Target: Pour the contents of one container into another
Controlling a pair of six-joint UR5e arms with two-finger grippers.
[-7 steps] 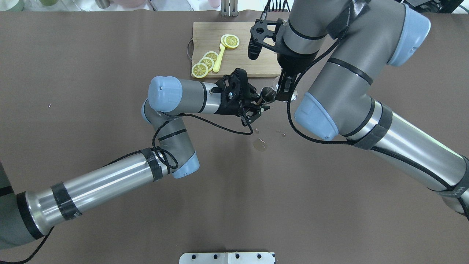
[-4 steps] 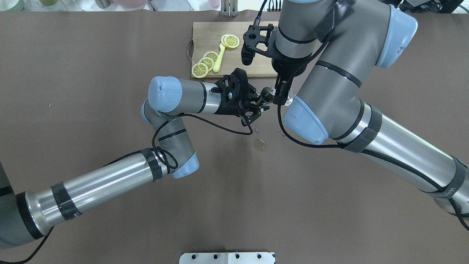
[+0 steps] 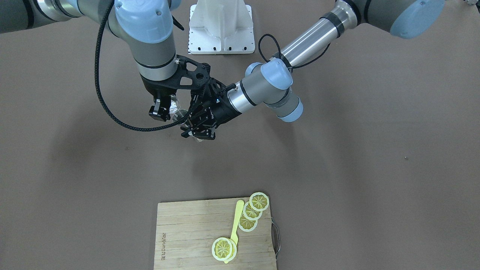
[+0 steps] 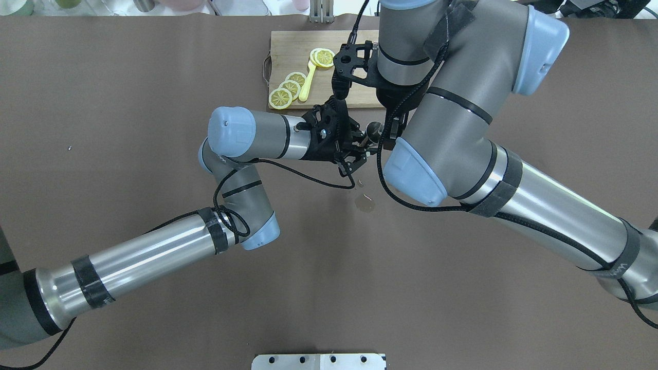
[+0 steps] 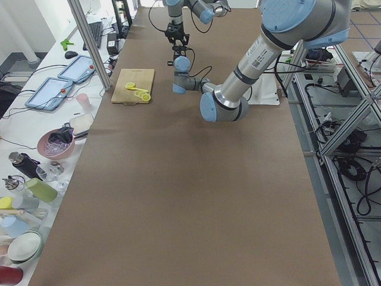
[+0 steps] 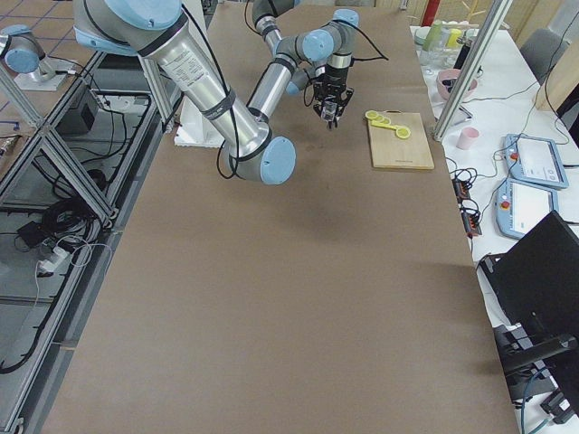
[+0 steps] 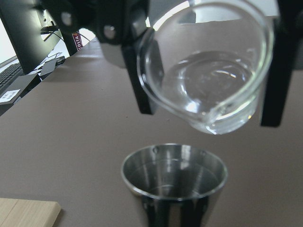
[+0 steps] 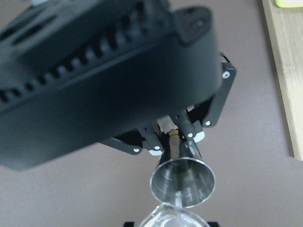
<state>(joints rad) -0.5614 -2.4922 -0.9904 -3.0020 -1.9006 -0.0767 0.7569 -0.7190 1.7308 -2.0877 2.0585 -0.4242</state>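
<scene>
Above the worktop, the left end effector clamps the upright metal jigger by its waist; at 12 o'clock of its rim, the right end effector grips the tilted glass cup, not touching.

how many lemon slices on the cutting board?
4 yellow lemon slices on the wooden cutting board: three overlapping in a row beside the yellow plastic spoon, one apart at its other end. A fifth may hide beneath that one.
</scene>
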